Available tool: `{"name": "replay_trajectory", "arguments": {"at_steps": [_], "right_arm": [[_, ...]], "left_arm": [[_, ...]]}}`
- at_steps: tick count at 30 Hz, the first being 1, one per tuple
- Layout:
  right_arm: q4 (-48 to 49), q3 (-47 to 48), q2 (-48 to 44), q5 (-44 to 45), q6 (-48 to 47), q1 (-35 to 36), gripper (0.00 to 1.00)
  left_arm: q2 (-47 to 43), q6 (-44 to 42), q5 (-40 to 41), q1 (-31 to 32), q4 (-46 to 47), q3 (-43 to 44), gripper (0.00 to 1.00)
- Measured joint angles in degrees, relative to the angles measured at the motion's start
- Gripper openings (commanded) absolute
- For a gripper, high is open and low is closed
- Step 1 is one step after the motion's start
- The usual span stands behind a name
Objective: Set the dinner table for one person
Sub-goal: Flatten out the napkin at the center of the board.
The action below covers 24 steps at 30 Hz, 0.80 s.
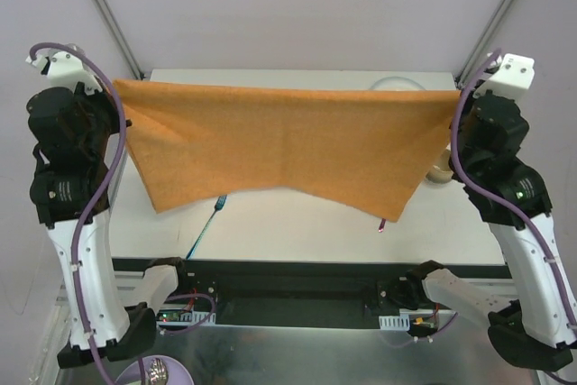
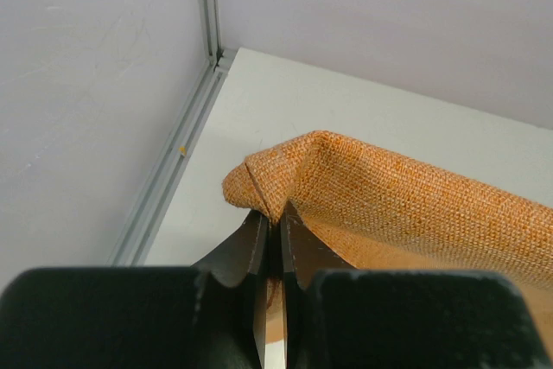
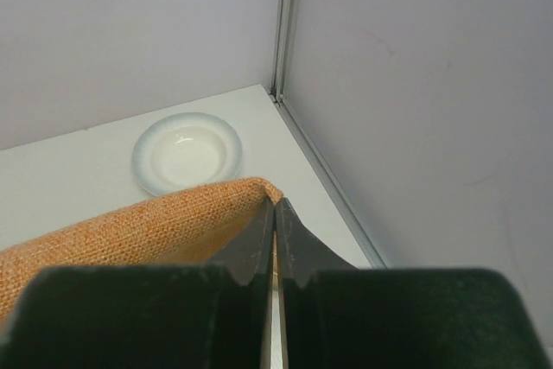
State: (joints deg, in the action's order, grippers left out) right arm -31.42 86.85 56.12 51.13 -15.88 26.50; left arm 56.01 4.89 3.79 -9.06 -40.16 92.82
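Note:
An orange woven placemat (image 1: 279,146) hangs stretched in the air above the white dinner table (image 1: 297,223), held by its two far corners. My left gripper (image 2: 275,213) is shut on the left corner, which is bunched into a fold (image 2: 276,170). At the far right, my right gripper (image 3: 275,205) is shut on the other corner (image 3: 251,192). From above, the left gripper (image 1: 123,96) and right gripper (image 1: 455,101) sit at either end of the taut top edge. The cloth's lower edge sags toward the near side.
A white dish with a blue-grey rim (image 3: 187,151) stands at the far right corner, partly hidden behind the cloth (image 1: 397,84). A blue-handled utensil (image 1: 206,227) and a reddish tip (image 1: 382,224) poke out below the cloth. A beige object (image 1: 439,173) lies by the right arm. Metal rails (image 2: 164,179) edge the table.

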Motion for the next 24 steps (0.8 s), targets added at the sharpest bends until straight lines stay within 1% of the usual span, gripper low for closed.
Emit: {"name": "replay_trajectory", "arguments": {"at_steps": [9,13,16,20,23,24], "right_arm": [[-2.34,1.01,-10.97,-1.49,0.46,0.02,0.01],[-2.6,2.67,-12.92,-1.97,1.01,0.02,0.01],[-2.69,2.97,-12.59,-2.05,1.55,0.02,0.01],[-2.23,2.95,-10.1,-2.14,1.77,0.02,0.01],[-0.83,2.89,-6.03,-2.05,2.45,0.0,0.01],[-0.31,2.67,-4.26,-2.05,3.1,-0.04,0.01]], "left_arm": [[-12.2,0.07,-0.15,0.09,-2.21,3.56,0.0],[-14.95,0.04,-0.11,0.09,-3.06,5.73,0.0],[-14.4,0.0,0.35,0.09,-3.32,6.73,0.0],[-11.45,-0.35,1.33,0.09,-2.54,6.8,0.0],[-7.19,-1.16,2.12,0.09,1.7,4.0,0.0],[-5.42,-1.29,2.47,0.07,4.11,1.88,0.0]]}}
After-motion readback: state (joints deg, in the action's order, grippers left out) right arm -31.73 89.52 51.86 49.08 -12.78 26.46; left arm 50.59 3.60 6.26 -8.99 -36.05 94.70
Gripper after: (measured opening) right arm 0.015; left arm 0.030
